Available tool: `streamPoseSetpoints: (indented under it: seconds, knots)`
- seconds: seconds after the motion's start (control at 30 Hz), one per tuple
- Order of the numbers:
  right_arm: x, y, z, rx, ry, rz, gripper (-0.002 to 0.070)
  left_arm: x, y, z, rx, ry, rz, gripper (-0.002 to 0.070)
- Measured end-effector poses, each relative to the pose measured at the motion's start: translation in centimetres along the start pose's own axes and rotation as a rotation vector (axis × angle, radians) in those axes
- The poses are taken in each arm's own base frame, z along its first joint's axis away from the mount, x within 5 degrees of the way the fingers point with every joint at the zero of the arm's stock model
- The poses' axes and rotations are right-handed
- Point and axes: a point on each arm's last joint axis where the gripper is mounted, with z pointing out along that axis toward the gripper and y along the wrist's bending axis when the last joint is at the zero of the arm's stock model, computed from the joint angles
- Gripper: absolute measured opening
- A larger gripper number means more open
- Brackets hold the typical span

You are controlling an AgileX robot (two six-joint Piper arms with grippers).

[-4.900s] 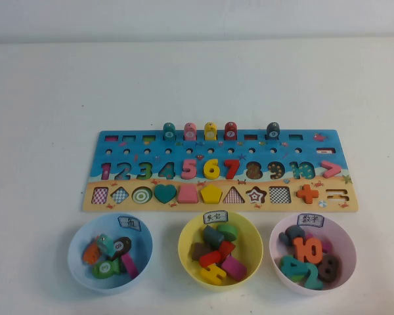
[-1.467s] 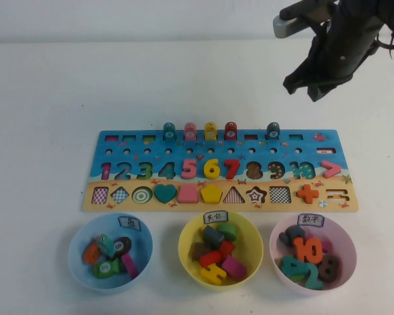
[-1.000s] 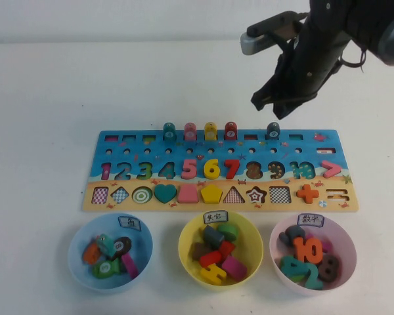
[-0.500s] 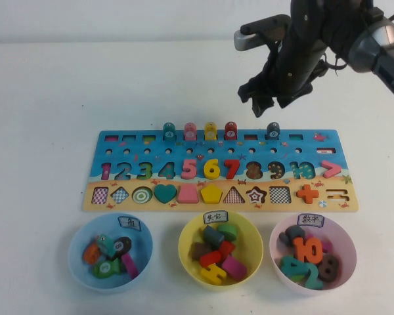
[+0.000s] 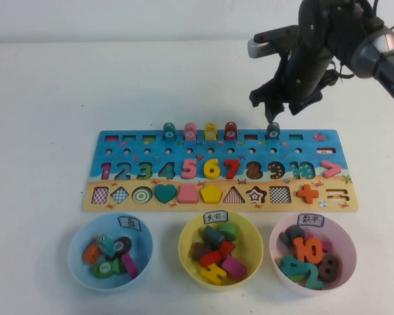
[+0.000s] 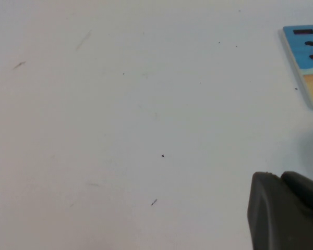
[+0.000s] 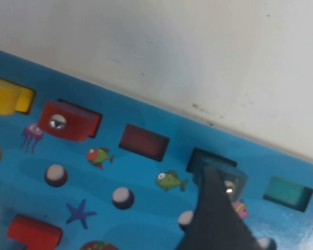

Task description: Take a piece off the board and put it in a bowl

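Reaching for the piece [image 5: 273,130]
Right gripper [image 5: 274,113], jaws spread and empty, is hovering upper right, needing descent; left gripper [image 6: 287,213]: jaw state unclear

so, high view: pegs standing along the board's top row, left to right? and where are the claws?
Teal peg → pink peg → yellow peg → red peg → dark peg. Right claw hovers open just above the dark peg; left claw parked off the board.
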Motion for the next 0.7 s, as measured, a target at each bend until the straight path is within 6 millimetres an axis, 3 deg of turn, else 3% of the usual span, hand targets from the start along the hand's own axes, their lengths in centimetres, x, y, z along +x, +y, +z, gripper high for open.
streamPoseSetpoints:
  seconds: [0.5, 0.7]
  knots:
    - [0.5, 0.1, 2.7, -0.071, 0.056, 0.041, 0.0384, 0.0, 0.0, 0.0, 0.0, 0.0, 0.0, -0.0003]
    - [0.5, 0.1, 3.0, -0.071, 0.061, 0.042, 0.0339, 0.0, 0.0, 0.0, 0.0, 0.0, 0.0, -0.0004]
